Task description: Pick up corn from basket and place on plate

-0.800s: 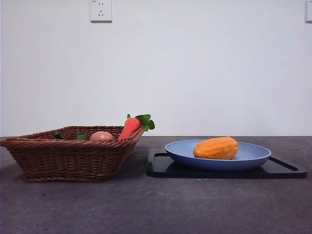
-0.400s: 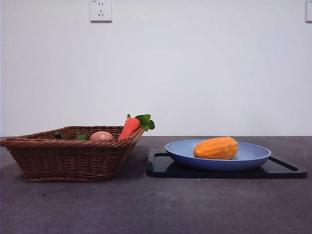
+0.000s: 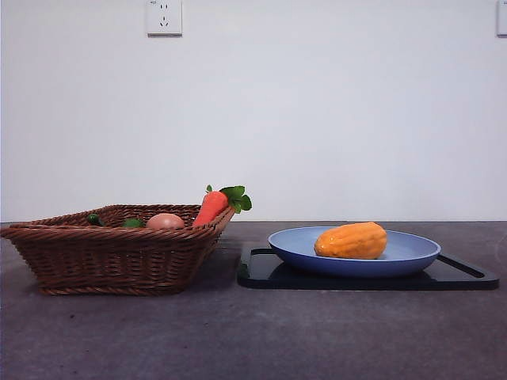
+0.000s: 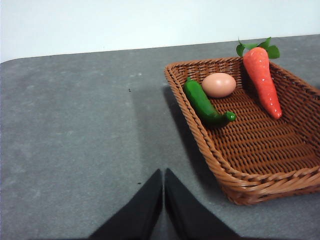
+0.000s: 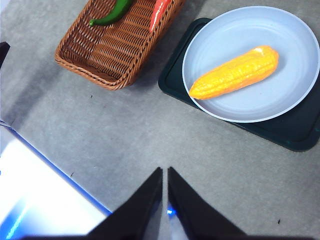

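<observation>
Both grippers are seen empty and pulled back from the work. In the left wrist view the left gripper [image 4: 163, 187] rises from the bottom edge with its jaws pressed together, nothing between them, over bare grey table [image 4: 75, 125]; the basket [image 4: 200, 145] fills the right half of that frame. In the right wrist view the right gripper [image 5: 165, 187] is likewise closed on nothing, at the bottom centre of the frame, well apart from the plate [image 5: 300, 90] at the upper right. Neither arm is seen in the front view.

The corn [image 3: 351, 241] is found lying on its side in the plate [image 3: 289, 244], right of centre in the front view, and the plate is carried on a flat black tray [image 3: 261, 273]. In the right wrist view the corn [image 5: 234, 73] is laid slantwise across the plate's middle, touched by no jaw.

In the basket [image 3: 111, 257], at the lower left of the front view, only other things are left: a carrot [image 4: 262, 80] leaned against the far side wall, a pinkish egg [image 4: 219, 84] and a green pepper [image 4: 204, 103] beside it. No corn is seen there.

The task is judged to be done: the corn is out of the basket and set on the plate, released. Nothing appears to be left but for the arms to be parked.
</observation>
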### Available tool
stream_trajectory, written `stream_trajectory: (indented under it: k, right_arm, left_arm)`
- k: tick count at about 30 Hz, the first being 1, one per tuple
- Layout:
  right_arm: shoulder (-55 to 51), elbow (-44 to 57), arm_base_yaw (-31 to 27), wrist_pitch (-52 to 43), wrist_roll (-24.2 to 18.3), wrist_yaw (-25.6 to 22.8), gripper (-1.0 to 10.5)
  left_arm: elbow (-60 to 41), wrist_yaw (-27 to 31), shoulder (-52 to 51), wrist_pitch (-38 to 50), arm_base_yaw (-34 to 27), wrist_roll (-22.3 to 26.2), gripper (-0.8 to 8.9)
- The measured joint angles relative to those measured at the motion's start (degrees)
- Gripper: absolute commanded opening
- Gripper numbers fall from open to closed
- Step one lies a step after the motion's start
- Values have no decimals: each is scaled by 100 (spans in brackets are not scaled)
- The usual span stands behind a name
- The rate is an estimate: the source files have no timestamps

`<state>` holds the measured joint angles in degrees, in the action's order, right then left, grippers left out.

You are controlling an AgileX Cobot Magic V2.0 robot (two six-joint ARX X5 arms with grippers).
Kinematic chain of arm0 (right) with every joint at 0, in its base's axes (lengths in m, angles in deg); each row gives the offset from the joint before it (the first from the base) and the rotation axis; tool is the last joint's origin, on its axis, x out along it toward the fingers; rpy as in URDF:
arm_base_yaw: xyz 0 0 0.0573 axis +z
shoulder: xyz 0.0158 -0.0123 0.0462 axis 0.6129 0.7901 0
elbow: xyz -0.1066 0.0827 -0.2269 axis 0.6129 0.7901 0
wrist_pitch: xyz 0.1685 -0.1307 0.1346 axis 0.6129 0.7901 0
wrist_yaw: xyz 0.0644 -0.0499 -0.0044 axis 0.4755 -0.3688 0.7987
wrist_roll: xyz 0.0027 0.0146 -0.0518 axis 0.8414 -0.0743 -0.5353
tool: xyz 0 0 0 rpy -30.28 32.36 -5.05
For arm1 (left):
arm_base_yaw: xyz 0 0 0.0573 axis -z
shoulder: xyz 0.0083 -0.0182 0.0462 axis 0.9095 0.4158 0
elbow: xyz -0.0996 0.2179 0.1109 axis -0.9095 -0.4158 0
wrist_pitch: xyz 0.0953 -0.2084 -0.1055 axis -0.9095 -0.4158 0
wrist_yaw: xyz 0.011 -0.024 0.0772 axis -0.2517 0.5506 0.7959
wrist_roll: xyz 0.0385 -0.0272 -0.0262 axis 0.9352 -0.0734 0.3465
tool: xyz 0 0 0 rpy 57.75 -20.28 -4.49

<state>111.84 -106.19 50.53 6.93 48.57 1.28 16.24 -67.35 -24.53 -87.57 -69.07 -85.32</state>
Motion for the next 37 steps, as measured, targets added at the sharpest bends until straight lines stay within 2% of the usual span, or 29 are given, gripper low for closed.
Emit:
stream_trajectory:
  k: [8, 33, 37]
  right_arm:
    - [0, 0, 0, 0, 0, -2, 3]
    - [0, 0, 0, 0, -11, -2, 3]
    - [-46, 0, -61, -280, -214, -4, 3]
  left_arm:
    - [-44, -2, 0, 118, 0, -225, 8]
    - [-46, -2, 0, 127, 0, -243, 8]
    - [-46, -2, 0, 127, 0, -243, 8]
